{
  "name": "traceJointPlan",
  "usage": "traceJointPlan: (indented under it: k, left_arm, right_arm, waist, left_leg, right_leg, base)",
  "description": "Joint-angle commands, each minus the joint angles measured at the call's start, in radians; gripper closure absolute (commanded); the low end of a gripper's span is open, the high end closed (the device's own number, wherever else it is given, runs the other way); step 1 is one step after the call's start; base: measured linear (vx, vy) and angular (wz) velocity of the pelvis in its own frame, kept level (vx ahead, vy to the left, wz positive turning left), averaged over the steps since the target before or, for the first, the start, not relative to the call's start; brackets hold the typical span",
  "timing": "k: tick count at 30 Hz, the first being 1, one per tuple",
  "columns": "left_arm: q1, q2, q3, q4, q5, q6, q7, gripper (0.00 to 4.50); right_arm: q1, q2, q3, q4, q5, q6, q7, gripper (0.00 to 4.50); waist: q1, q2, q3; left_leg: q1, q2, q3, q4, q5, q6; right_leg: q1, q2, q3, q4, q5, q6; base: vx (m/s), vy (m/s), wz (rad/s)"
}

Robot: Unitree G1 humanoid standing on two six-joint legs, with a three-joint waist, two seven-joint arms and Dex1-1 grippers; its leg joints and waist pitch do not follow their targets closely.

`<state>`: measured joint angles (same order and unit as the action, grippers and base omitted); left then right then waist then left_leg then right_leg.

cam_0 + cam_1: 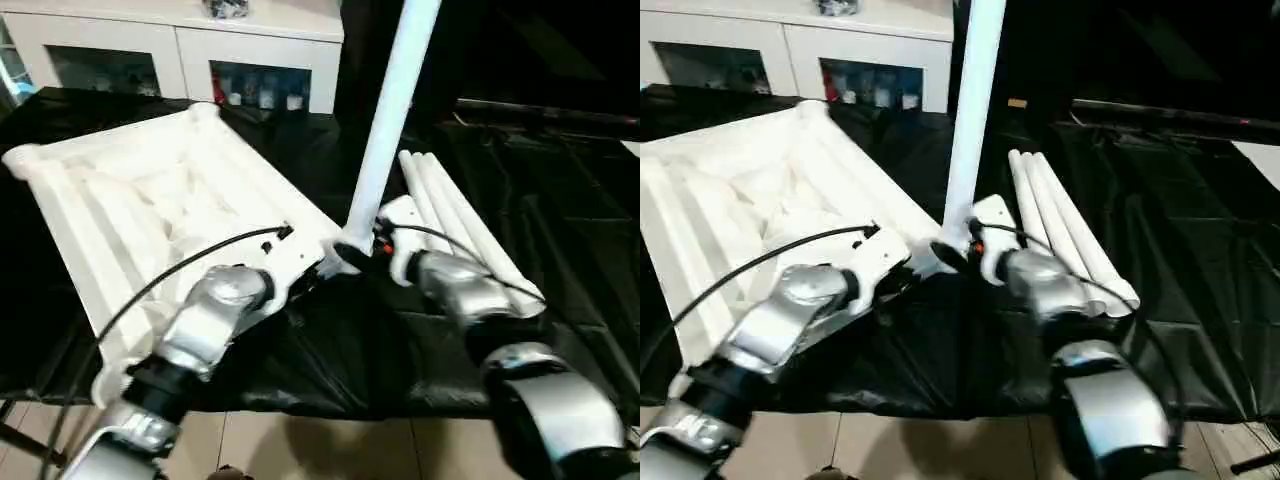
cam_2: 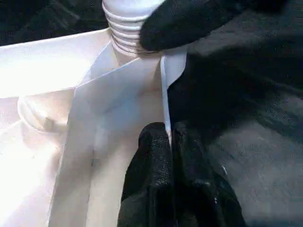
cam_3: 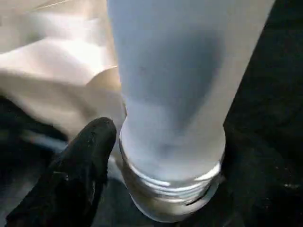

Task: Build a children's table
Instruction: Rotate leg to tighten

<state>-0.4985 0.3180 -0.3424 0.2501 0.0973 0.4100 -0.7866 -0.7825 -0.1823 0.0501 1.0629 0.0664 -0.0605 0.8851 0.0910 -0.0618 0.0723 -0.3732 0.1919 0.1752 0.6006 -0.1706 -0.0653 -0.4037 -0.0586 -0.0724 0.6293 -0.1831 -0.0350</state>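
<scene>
The white tabletop (image 1: 150, 190) lies underside up on the black-draped work table. One white leg (image 1: 390, 110) stands nearly upright in its near right corner socket. The leg's threaded end (image 2: 125, 33) still shows above the socket. My right gripper (image 1: 352, 255) is shut on the leg's base, with one black finger (image 3: 80, 170) against its collar. My left gripper (image 1: 300, 275) is shut on the tabletop's thin rim wall (image 2: 164, 94) just beside that corner. Three more legs (image 1: 455, 215) lie side by side to the right of the corner.
The black cloth of the work table (image 1: 560, 230) spreads out to the right. A white glass-door cabinet (image 1: 180, 50) stands behind the table. The table's front edge runs just under my forearms, with tiled floor (image 1: 300, 440) below.
</scene>
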Motion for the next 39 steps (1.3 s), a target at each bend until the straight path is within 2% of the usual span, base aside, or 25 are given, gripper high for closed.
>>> traceJointPlan:
  k: [1, 2, 4, 5, 8, 13, 16, 17, 21, 23, 24, 25, 27, 28, 29, 31, 34, 36, 39]
  left_arm:
    - [0.004, -0.003, -0.057, -0.06, -0.058, -0.079, -0.094, 4.5]
    - [0.008, 0.011, -0.061, -0.062, -0.064, -0.093, -0.121, 4.5]
    - [0.012, 0.027, -0.06, -0.063, -0.076, -0.105, -0.156, 4.5]
    - [0.017, 0.042, -0.058, -0.066, -0.094, -0.116, -0.199, 4.5]
    - [0.024, 0.069, -0.057, -0.069, -0.112, -0.13, -0.274, 4.5]
    - [0.024, 0.096, -0.055, -0.057, -0.119, -0.146, -0.317, 4.5]
    - [0.02, 0.1, -0.053, -0.048, -0.117, -0.152, -0.32, 4.5]
    - [0.02, 0.101, -0.052, -0.045, -0.117, -0.155, -0.32, 4.5]
    - [0.019, 0.1, -0.042, -0.035, -0.112, -0.165, -0.316, 4.5]
    - [0.018, 0.093, -0.034, -0.029, -0.109, -0.164, -0.303, 4.5]
    - [0.017, 0.085, -0.029, -0.026, -0.106, -0.158, -0.285, 4.5]
    - [0.013, 0.069, -0.022, -0.02, -0.099, -0.149, -0.25, 4.5]
    - [0.011, 0.061, -0.018, -0.015, -0.093, -0.143, -0.229, 4.5]
    - [0.006, 0.048, -0.011, -0.007, -0.084, -0.131, -0.195, 4.5]
    - [0.0, 0.034, -0.003, 0.002, -0.076, -0.119, -0.161, 4.5]
    - [-0.014, -0.003, 0.015, 0.022, -0.061, -0.097, -0.083, 4.5]
    - [-0.035, -0.063, 0.044, 0.037, -0.044, -0.053, 0.028, 4.5]
    - [-0.041, -0.078, 0.049, 0.036, -0.04, -0.034, 0.055, 4.5]
    - [-0.061, -0.158, 0.075, 0.031, -0.014, 0.037, 0.182, 4.5]
  right_arm:
    - [0.018, -0.011, 0.054, -0.057, 0.0, -0.006, 0.157, 0.86]
    - [0.026, -0.026, 0.064, -0.072, 0.002, -0.004, 0.2, 0.86]
    - [0.036, -0.047, 0.076, -0.091, 0.003, 0.0, 0.259, 0.86]
    - [0.045, -0.066, 0.087, -0.11, 0.006, 0.005, 0.316, 0.86]
    - [0.062, -0.092, 0.112, -0.146, 0.002, 0.015, 0.392, 0.86]
    - [0.097, -0.117, 0.16, -0.206, -0.019, 0.026, 0.469, 0.86]
    - [0.103, -0.116, 0.161, -0.213, -0.02, 0.029, 0.471, 0.86]
    - [0.107, -0.113, 0.161, -0.217, -0.02, 0.029, 0.468, 1.13]
    - [0.122, -0.099, 0.161, -0.237, -0.014, 0.044, 0.459, 1.26]
    - [0.13, -0.087, 0.161, -0.238, -0.012, 0.051, 0.44, 1.5]
    - [0.126, -0.075, 0.153, -0.222, -0.013, 0.048, 0.407, 1.57]
    - [0.117, -0.054, 0.137, -0.193, -0.015, 0.043, 0.346, 1.61]
    - [0.112, -0.045, 0.129, -0.178, -0.017, 0.039, 0.316, 1.7]
    - [0.104, -0.033, 0.118, -0.16, -0.019, 0.035, 0.274, 1.72]
    - [0.095, -0.02, 0.107, -0.139, -0.02, 0.031, 0.231, 1.73]
    - [0.069, 0.016, 0.08, -0.084, -0.025, 0.021, 0.108, 1.74]
    - [0.019, 0.084, 0.028, -0.006, -0.019, 0.042, -0.119, 1.76]
    - [0.004, 0.104, 0.011, 0.015, -0.011, 0.054, -0.177, 1.76]
    - [-0.053, 0.184, -0.047, 0.092, 0.017, 0.081, -0.374, 1.76]
  waist:
    - [-0.002, 0.015, -0.077]
    - [-0.001, 0.021, -0.076]
    - [0.001, 0.019, -0.075]
    - [0.003, 0.022, -0.075]
    - [0.003, 0.02, -0.074]
    - [0.003, 0.022, -0.073]
    - [0.002, 0.022, -0.073]
    - [0.002, 0.022, -0.073]
    - [0.004, 0.02, -0.073]
    - [0.002, 0.02, -0.074]
    - [0.003, 0.02, -0.074]
    - [0.002, 0.012, -0.071]
    - [-0.002, 0.015, -0.067]
    - [-0.007, 0.014, -0.065]
    - [-0.008, 0.009, -0.065]
    - [-0.012, 0.009, -0.064]
    - [-0.019, 0.011, -0.064]
    - [-0.022, 0.011, -0.066]
    - [-0.028, 0.008, -0.071]
  left_leg:
    - [0.016, 0.047, -0.013, -0.069, -0.219, 0.028]
    - [0.016, 0.047, -0.014, -0.07, -0.238, 0.027]
    - [0.018, 0.048, -0.015, -0.071, -0.251, 0.026]
    - [0.017, 0.048, -0.016, -0.071, -0.25, 0.026]
    - [0.016, 0.048, -0.015, -0.072, -0.254, 0.025]
    - [0.018, 0.048, -0.016, -0.073, -0.257, 0.021]
    - [0.019, 0.049, -0.016, -0.073, -0.263, 0.018]
    - [0.019, 0.049, -0.017, -0.073, -0.263, 0.016]
    - [0.019, 0.048, -0.016, -0.073, -0.25, 0.019]
    - [0.018, 0.048, -0.016, -0.073, -0.25, 0.018]
    - [0.019, 0.048, -0.016, -0.074, -0.254, 0.016]
    - [0.02, 0.048, -0.016, -0.074, -0.26, 0.014]
    - [0.022, 0.046, -0.019, -0.076, -0.295, 0.001]
    - [0.026, 0.046, -0.019, -0.076, -0.318, -0.006]
    - [0.027, 0.047, -0.02, -0.076, -0.323, -0.01]
    - [0.027, 0.044, -0.023, -0.075, -0.337, -0.015]
    - [0.029, 0.042, -0.027, -0.075, -0.35, -0.025]
    - [0.027, 0.042, -0.027, -0.073, -0.345, -0.023]
    - [0.025, 0.044, -0.025, -0.075, -0.318, -0.022]
  right_leg:
    - [0.051, -0.091, 0.055, -0.079, -0.208, -0.213]
    - [0.05, -0.09, 0.055, -0.083, -0.225, -0.211]
    - [0.05, -0.089, 0.055, -0.083, -0.228, -0.212]
    - [0.051, -0.09, 0.055, -0.083, -0.23, -0.212]
    - [0.052, -0.09, 0.054, -0.085, -0.254, -0.209]
    - [0.05, -0.088, 0.054, -0.085, -0.265, -0.21]
    - [0.049, -0.09, 0.055, -0.086, -0.278, -0.208]
    - [0.049, -0.089, 0.055, -0.086, -0.28, -0.207]
    - [0.049, -0.088, 0.056, -0.085, -0.267, -0.206]
    - [0.049, -0.088, 0.055, -0.085, -0.266, -0.204]
    - [0.049, -0.089, 0.055, -0.086, -0.276, -0.203]
    - [0.046, -0.091, 0.055, -0.087, -0.301, -0.199]
    - [0.045, -0.094, 0.054, -0.096, -0.382, -0.178]
    - [0.039, -0.093, 0.054, -0.101, -0.421, -0.169]
    - [0.039, -0.095, 0.054, -0.103, -0.44, -0.162]
    - [0.037, -0.097, 0.05, -0.111, -0.513, -0.135]
    - [0.032, -0.097, 0.047, -0.115, -0.55, -0.118]
    - [0.031, -0.099, 0.048, -0.116, -0.548, -0.113]
    - [0.032, -0.094, 0.05, -0.106, -0.461, -0.133]
  base:
    - [0.0, 0.0, 0.0]
    - [0.0, 0.0, 0.0]
    - [0.0, 0.0, 0.0]
    - [0.0, 0.0, 0.0]
    - [0.0, 0.0, 0.0]
    - [0.0, 0.0, 0.0]
    - [0.0, 0.0, 0.0]
    - [0.0, 0.0, 0.0]
    - [0.0, 0.0, 0.0]
    - [0.0, 0.0, 0.0]
    - [0.0, 0.0, 0.0]
    - [0.0, 0.0, 0.0]
    - [0.0, 0.0, 0.0]
    - [0.0, 0.0, 0.0]
    - [0.0, 0.0, 0.0]
    - [0.0, 0.0, 0.0]
    - [0.0, 0.0, 0.0]
    - [0.0, 0.0, 0.0]
    - [0.0, 0.0, 0.0]
